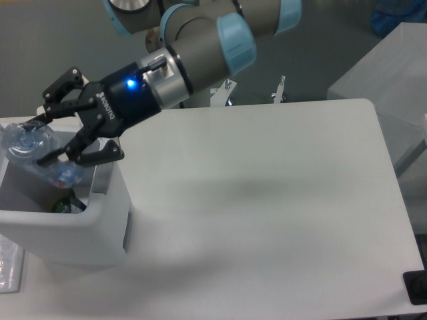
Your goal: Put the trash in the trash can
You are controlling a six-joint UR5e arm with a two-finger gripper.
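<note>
The trash can (87, 217) is a large white bin at the table's left edge. My gripper (37, 143) hangs over its open top, shut on the crushed clear plastic bottle (27, 148) with a bluish cap (67, 175). The bottle lies tilted between the black fingers (59, 155), its lower end dipping below the rim. Inside the bin, near the front wall, lies a second piece of trash, a crumpled wrapper with a green bit (63, 204).
A grey box (383, 73) stands beyond the table's right edge. A small metal fixture (280, 90) sits at the table's back edge. A black object (415, 287) is at the bottom right corner. Clear plastic (8, 267) lies left of the bin.
</note>
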